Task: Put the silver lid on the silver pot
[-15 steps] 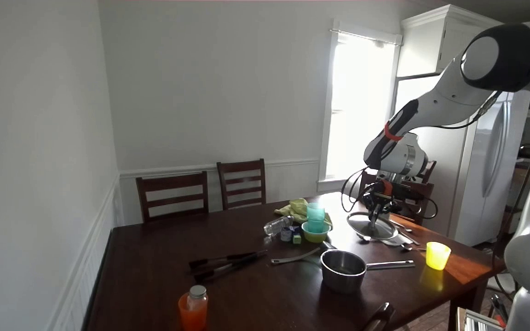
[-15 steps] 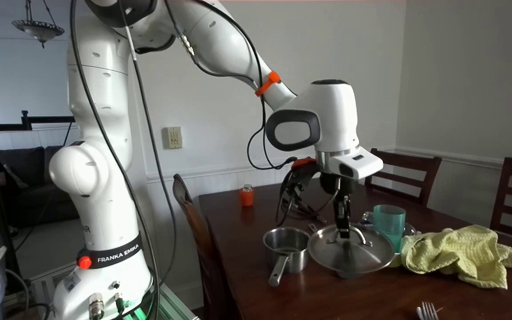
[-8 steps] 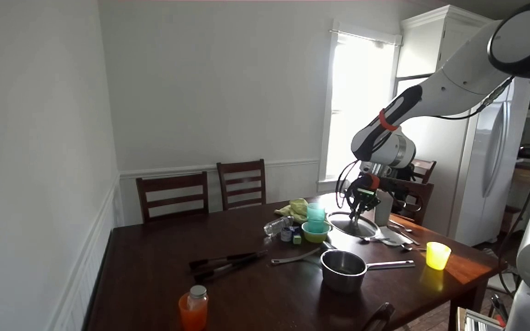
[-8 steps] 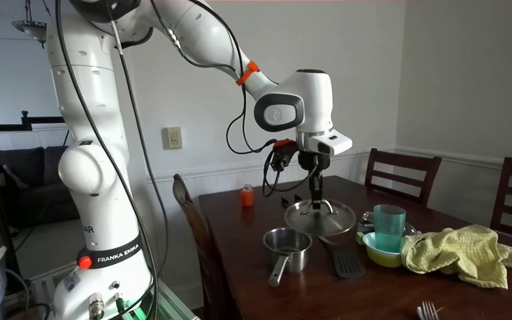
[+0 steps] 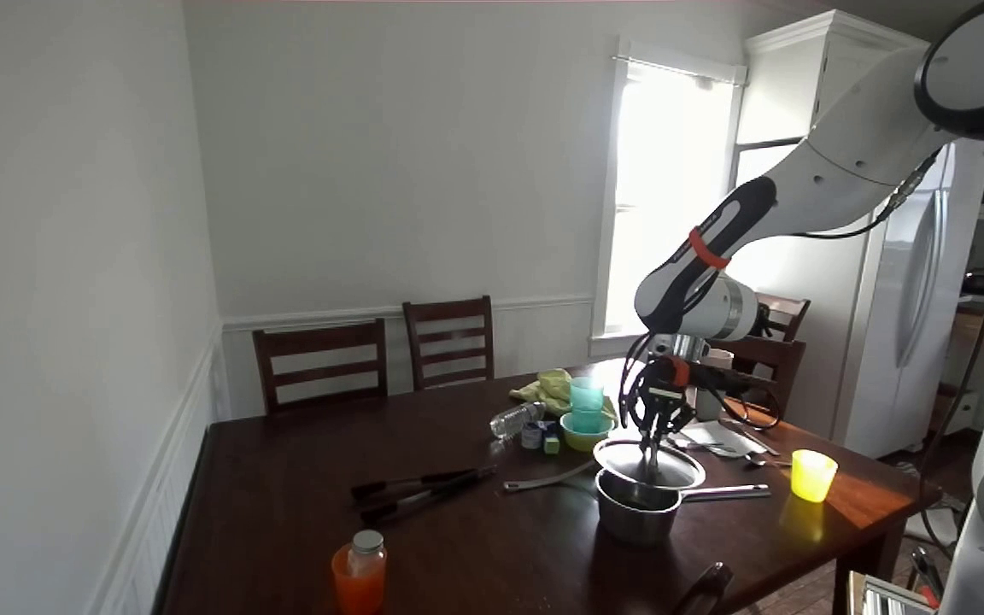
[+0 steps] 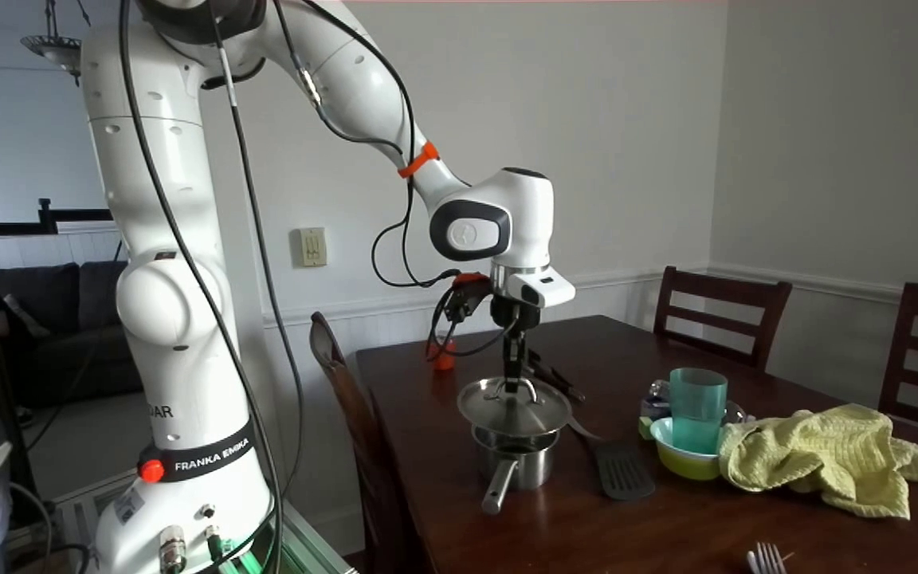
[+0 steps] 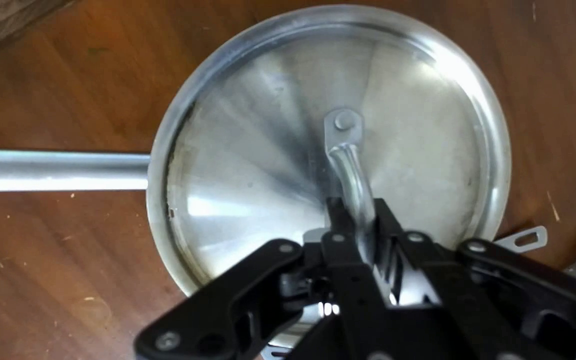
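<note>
The silver lid is round and shiny with an arched handle; it shows in both exterior views (image 5: pixel 620 461) (image 6: pixel 515 412) and fills the middle of the wrist view (image 7: pixel 253 150). My gripper (image 5: pixel 651 454) (image 6: pixel 513 386) (image 7: pixel 359 210) is shut on the lid's handle, one finger on each side. The lid hangs just above the silver pot (image 5: pixel 639 519) (image 6: pixel 535 469), slightly tilted, with a gap through which the pot's inside shows in both exterior views. In the wrist view the lid hides the pot's body; only the pot's long handle (image 7: pixel 58 170) sticks out to the left.
A black spatula (image 6: pixel 623 470) lies beside the pot. A green bowl (image 6: pixel 686 461) with a teal cup (image 6: pixel 698 406) and a yellow cloth (image 6: pixel 825 458) stand further along the table. A yellow cup (image 5: pixel 813 476), black tongs (image 5: pixel 424 494) and an orange cup (image 5: pixel 359 581) are also on it.
My gripper carries the lid from above the spatula, beside the bowl, across to over the pot. It first rises, then comes down close above the pot's rim. The pot has not moved.
</note>
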`<state>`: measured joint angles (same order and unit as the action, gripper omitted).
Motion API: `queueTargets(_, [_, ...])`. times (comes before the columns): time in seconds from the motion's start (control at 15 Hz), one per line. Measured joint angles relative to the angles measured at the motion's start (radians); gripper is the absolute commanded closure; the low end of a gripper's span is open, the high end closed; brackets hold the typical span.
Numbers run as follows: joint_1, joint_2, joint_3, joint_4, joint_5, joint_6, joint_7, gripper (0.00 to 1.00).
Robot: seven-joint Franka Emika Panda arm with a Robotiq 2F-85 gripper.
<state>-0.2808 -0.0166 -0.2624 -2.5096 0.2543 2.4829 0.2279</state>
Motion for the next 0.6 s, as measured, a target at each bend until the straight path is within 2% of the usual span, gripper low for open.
queueTargets(0.6, [0.025,0.002,0.016,-0.109,0.006,0.198,0.045,0.96])
